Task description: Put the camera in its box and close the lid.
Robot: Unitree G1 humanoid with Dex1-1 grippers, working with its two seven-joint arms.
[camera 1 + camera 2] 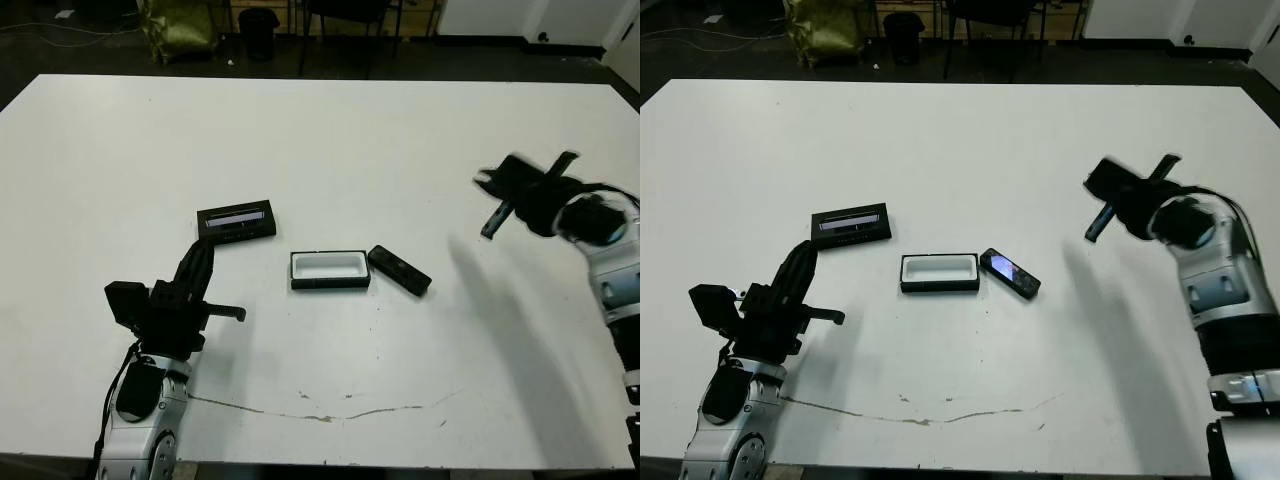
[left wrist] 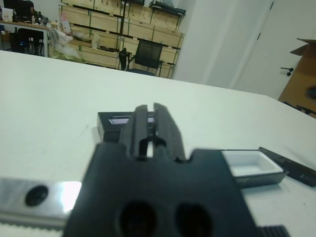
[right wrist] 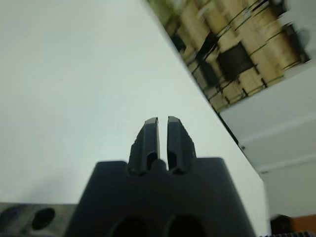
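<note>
Camera (image 1: 399, 270) lies just right of the open box (image 1: 330, 269), ready to go in, while both grippers, left gripper (image 2: 150, 114) and right gripper (image 3: 163, 129), are pinched closed on nothing.

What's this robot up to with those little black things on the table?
Nothing is being handled right now. A shallow black box with a white lining sits open mid-table, and a slim black bar-shaped camera lies just beside it, not yet inside. The flat black lid with a pale strip rests apart, toward the robot's left. The left gripper hangs near the lid, fingers together and empty; the right gripper is raised well off to the side, also shut and empty.
</note>
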